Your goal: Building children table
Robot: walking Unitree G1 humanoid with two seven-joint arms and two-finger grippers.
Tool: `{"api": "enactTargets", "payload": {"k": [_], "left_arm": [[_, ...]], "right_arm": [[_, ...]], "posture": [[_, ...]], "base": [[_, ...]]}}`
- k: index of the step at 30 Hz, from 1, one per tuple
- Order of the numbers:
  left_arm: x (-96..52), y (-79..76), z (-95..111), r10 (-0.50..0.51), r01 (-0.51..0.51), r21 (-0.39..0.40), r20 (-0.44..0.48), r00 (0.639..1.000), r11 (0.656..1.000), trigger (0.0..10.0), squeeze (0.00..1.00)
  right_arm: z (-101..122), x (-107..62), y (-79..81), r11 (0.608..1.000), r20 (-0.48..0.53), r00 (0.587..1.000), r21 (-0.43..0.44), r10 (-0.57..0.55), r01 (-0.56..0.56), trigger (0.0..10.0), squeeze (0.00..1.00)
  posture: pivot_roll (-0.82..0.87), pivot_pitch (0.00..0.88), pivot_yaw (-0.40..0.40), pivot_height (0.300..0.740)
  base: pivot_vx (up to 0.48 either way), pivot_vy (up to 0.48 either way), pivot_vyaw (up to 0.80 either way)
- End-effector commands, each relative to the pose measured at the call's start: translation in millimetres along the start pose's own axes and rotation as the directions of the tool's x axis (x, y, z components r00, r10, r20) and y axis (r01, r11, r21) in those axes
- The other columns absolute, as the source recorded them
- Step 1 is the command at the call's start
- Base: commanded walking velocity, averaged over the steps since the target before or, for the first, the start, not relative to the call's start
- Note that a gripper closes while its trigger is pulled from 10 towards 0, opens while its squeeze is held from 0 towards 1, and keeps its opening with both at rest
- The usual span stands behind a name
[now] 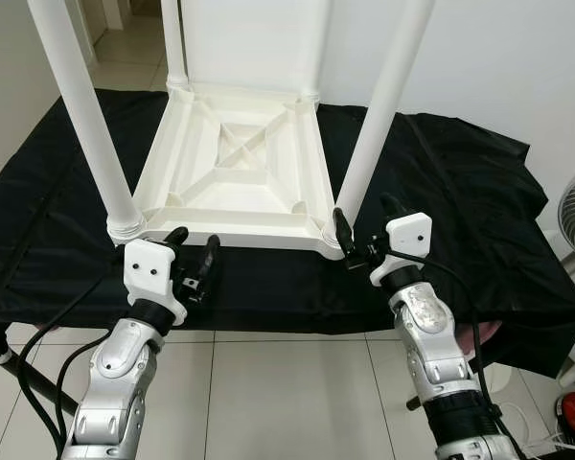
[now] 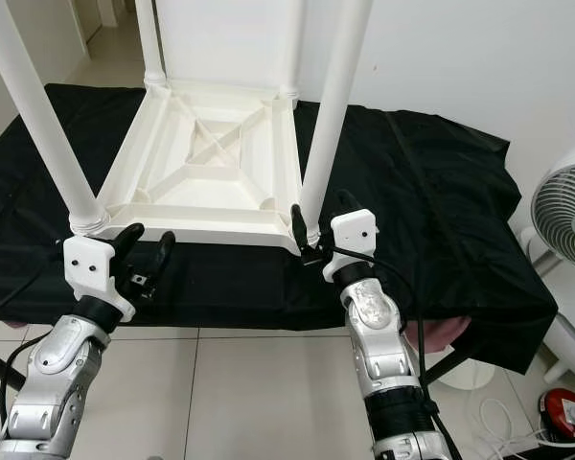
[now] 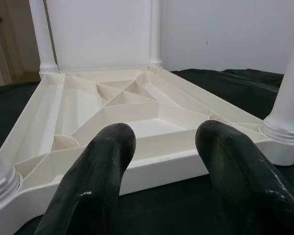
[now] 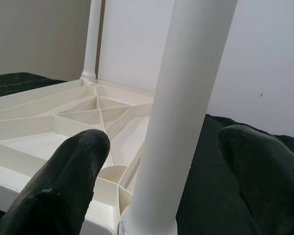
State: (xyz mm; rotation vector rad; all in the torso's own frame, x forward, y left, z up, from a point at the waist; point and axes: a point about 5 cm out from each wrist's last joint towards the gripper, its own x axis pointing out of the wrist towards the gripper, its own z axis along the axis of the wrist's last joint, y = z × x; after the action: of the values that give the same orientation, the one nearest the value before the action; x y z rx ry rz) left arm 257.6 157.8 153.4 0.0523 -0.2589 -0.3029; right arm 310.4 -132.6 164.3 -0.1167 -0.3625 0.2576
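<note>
Both my jaws spread wide, right gripper (image 1: pixel 369 233) straddling near-right white plastic leg (image 1: pixel 379 115) without touching, left gripper (image 1: pixel 194 251) empty at near edge of upturned white ribbed plastic tabletop (image 1: pixel 235 158), lying on black cloth-covered bench (image 1: pixel 460 211).

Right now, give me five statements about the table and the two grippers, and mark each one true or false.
1. The white table lies upside down on the black cloth. True.
2. Only two legs are fitted. False: four legs stand up from the corners, including the near right leg.
3. The right gripper has its fingers on either side of the near right leg, not clamped. True.
4. The left gripper is shut on the near left leg. False: it is open, facing the table's near edge beside that leg.
5. A fan stands to the robot's left. False: it is on the right.
</note>
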Motion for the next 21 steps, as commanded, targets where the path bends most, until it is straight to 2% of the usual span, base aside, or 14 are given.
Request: {"api": "enactTargets", "payload": {"k": [1, 5, 9, 21], "left_arm": [[2.7, -4.9, 3, -0.049, 0.049, 0.0, 0.004, 0.999, 0.999, 10.0, 0.0], [5.2, -18.8, 5, -0.142, 0.142, 0.018, -0.004, 0.99, 0.99, 10.0, 0.0], [6.2, -21.3, 5, -0.156, 0.156, 0.019, -0.006, 0.988, 0.988, 10.0, 0.0], [8.9, -24.5, 8, -0.178, 0.179, 0.03, -0.019, 0.984, 0.983, 10.0, 0.0]], "right_arm": [[-1, 1.5, -4.1, 1.0, -0.014, 1.0, 0.0, -0.021, 0.021, 10.0, 0.0], [2, 20.4, -0.8, 1.0, -0.02, 1.0, 0.017, -0.012, 0.013, 10.0, 0.0], [2, 24.5, 0.0, 0.999, -0.02, 1.0, 0.035, -0.014, 0.014, 10.0, 0.0], [5, 51.9, 5.0, 0.996, -0.028, 0.998, 0.065, -0.052, 0.054, 10.0, 0.0]], "posture": [[0.04, 0.0, -0.084, 0.74], [0.05, 0.0, -0.075, 0.74], [0.05, 0.0, -0.075, 0.74], [0.05, 0.0, -0.062, 0.74]], "base": [[0.0, 0.0, 0.0], [0.0, 0.0, 0.0], [0.0, 0.0, 0.0], [0.0, 0.0, 0.0]]}}
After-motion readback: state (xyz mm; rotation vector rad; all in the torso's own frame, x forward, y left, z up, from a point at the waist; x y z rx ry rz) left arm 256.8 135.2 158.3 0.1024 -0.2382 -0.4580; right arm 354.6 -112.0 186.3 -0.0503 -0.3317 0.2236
